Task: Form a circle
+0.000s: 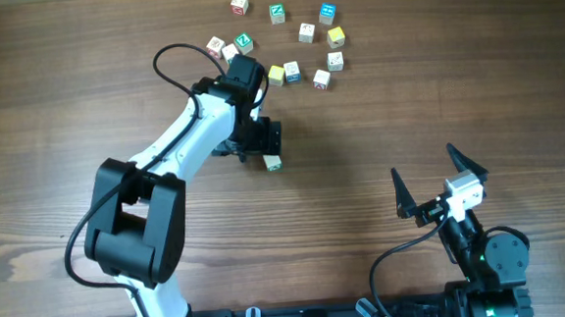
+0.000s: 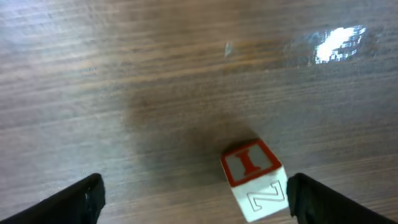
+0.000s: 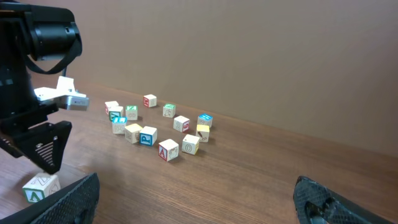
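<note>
Right gripper [image 1: 423,165]: nearest the base, fingers spread wide, holding nothing.
Left gripper [image 2: 196,199]: fingers apart, straddling the loose cube [image 2: 254,179], not gripping.
Circle [image 1: 336,61]: farther back, well apart from that cube.
Risk: the cube sits off-centre beside one finger, so closing may skew it.

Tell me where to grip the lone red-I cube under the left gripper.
Take the cube by two opposite side faces, from straight above. It lies flat on the table, turned askew and off-centre between the fingers of the open left gripper, so I'd twist and recentre.
</note>
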